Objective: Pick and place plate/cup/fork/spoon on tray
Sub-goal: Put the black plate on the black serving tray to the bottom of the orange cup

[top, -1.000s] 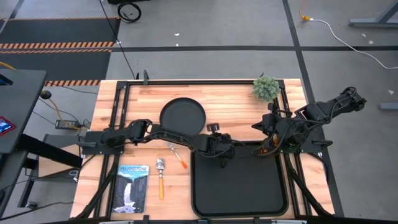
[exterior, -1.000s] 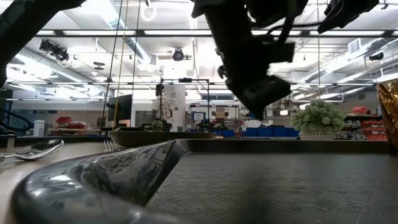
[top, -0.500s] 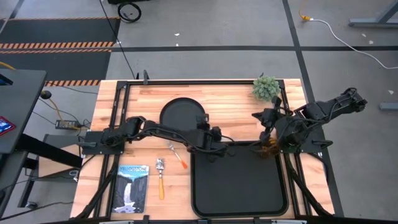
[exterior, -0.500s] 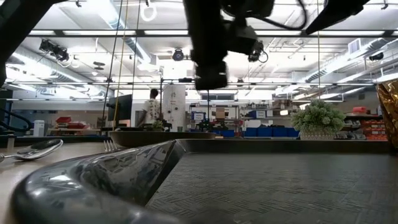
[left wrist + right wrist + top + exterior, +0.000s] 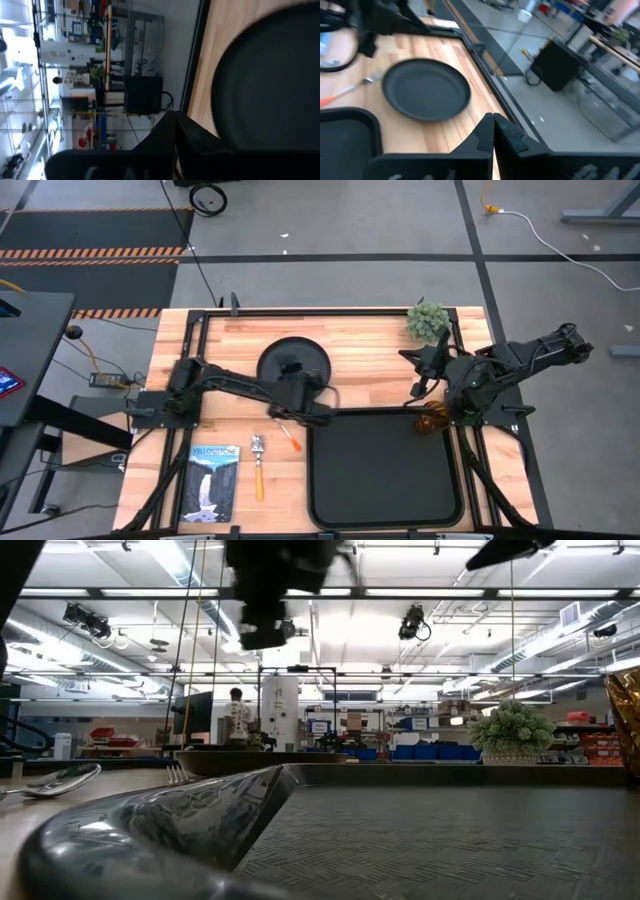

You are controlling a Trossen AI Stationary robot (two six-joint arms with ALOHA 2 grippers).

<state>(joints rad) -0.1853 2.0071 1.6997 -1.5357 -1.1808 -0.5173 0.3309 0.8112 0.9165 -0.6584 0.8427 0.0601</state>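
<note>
My left jaws [image 5: 300, 392] hover over the plate [image 5: 294, 365] near the worktop's [image 5: 370, 340] far edge; they are shut. My right jaws [image 5: 425, 365] hang near the far right corner, also shut. The cup [image 5: 434, 418] stands in the tray's [image 5: 385, 475] far right corner. The fork [image 5: 287, 430] and spoon [image 5: 258, 465] lie just left of the tray.

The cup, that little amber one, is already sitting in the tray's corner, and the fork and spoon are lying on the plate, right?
Not quite. The high view shows the cup in the tray's corner, but the fork and spoon lie on the bare wooden table, beside the plate, not on it.
</note>
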